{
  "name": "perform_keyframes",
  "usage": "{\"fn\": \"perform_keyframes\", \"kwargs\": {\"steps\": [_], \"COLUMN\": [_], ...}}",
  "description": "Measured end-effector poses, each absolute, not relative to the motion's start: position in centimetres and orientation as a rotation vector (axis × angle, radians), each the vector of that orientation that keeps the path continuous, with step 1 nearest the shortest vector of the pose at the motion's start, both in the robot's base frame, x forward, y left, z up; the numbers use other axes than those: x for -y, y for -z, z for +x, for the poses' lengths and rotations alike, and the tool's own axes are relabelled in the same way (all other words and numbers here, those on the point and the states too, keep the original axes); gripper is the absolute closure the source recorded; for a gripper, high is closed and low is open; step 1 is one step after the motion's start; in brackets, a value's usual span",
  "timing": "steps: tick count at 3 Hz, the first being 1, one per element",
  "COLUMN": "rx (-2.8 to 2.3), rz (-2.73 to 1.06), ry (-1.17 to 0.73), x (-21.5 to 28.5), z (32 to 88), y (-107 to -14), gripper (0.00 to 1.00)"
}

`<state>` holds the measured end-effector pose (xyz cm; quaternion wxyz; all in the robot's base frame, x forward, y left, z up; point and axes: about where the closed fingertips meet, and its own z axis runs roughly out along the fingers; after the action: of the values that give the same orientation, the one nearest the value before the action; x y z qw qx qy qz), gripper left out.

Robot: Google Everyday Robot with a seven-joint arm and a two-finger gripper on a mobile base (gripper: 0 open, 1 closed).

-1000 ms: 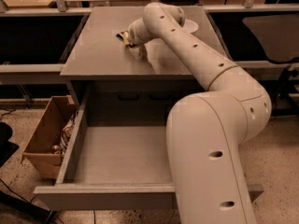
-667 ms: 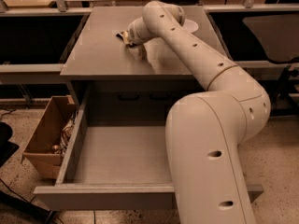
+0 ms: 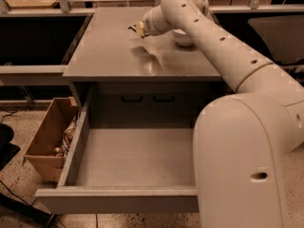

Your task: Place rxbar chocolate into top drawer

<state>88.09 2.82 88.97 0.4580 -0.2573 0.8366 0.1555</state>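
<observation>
My gripper [image 3: 137,30] hangs a little above the back middle of the grey cabinet top [image 3: 109,56], and its shadow falls on the surface below. It is shut on the rxbar chocolate [image 3: 131,28], whose small dark end sticks out to the left. The rest of the bar is hidden by the gripper. The top drawer [image 3: 137,158] stands pulled out below the cabinet's front edge. It is a wide grey box with a bare flat bottom and a plain front panel [image 3: 118,201]. My arm covers its right side.
A white bowl [image 3: 183,38] sits on the cabinet top just behind my arm. A brown cardboard box [image 3: 47,141] with small items stands on the floor left of the drawer. Dark shelves flank the cabinet on both sides.
The gripper has risen from the cabinet top and shifted slightly back, carrying the bar with it. The drawer has not moved.
</observation>
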Motion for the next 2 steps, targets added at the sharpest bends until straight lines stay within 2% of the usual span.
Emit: {"fn": "perform_keyframes", "kwargs": {"steps": [2], "rx": [-2.061], "rz": [-0.654], "ry": [-0.195], "x": [3.9], "z": [77.4], "y": [-97.6], "gripper": [1.0]}}
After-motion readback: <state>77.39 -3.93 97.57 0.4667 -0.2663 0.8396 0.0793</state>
